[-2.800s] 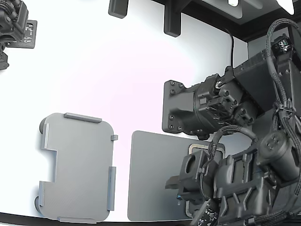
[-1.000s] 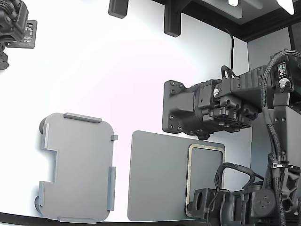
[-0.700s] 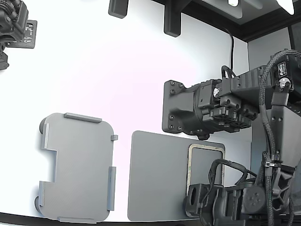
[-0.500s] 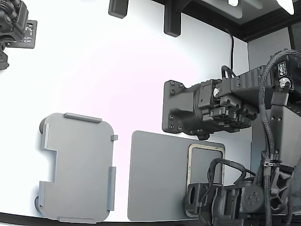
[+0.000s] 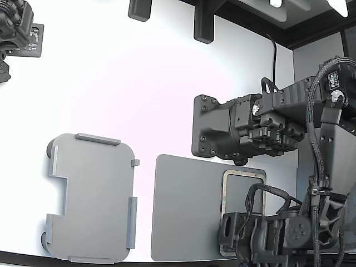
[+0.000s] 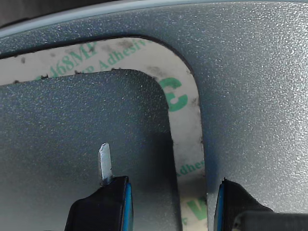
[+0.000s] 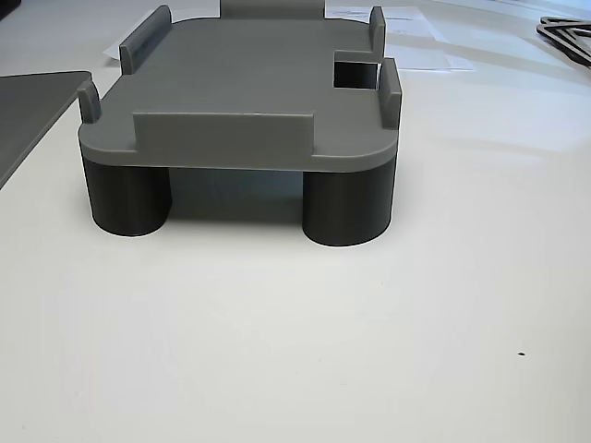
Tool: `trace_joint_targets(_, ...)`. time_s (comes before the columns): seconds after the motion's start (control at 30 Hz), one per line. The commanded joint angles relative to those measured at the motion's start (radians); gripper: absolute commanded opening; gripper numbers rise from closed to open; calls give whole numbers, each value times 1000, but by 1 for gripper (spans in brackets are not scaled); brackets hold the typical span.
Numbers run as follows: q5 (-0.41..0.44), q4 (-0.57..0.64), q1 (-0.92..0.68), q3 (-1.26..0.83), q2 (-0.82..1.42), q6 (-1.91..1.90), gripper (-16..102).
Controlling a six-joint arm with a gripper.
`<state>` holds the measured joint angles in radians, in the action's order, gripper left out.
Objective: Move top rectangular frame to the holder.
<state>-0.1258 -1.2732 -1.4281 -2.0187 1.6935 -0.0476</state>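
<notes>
Straddling one long side of the top rectangular frame [image 6: 188, 130], with the gripper [image 6: 171, 202] parted wide and gripping nothing: one finger inside the hollow, the other outside the rim. Lying flat on the dark grey mat [image 5: 183, 206], toward 5 o'clock in the exterior view, well apart from the holder [image 5: 92, 194] at 8 o'clock. Likely handling as thin, light, floppy sheet, printed adhesive backing showing; probably needing pinching across that rim strip and lifting gently to avoid bending.
</notes>
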Motion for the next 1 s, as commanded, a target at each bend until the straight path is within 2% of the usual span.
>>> trace_joint_targets(0.0, 5, -3, 11, 31, 17, -3, 70)
trace_joint_targets(0.27, 14, -2, 11, 34, 2, 0, 67)
trace_joint_targets(0.7, 21, -11, -6, 46, -35, -18, 49)
trace_joint_targets(0.77, 38, -11, -9, 48, -41, -37, 35)
trace_joint_targets(0.87, 87, -15, -11, 51, -49, -83, -9)
trace_joint_targets(0.97, 100, -18, -8, 55, -52, -71, -12)
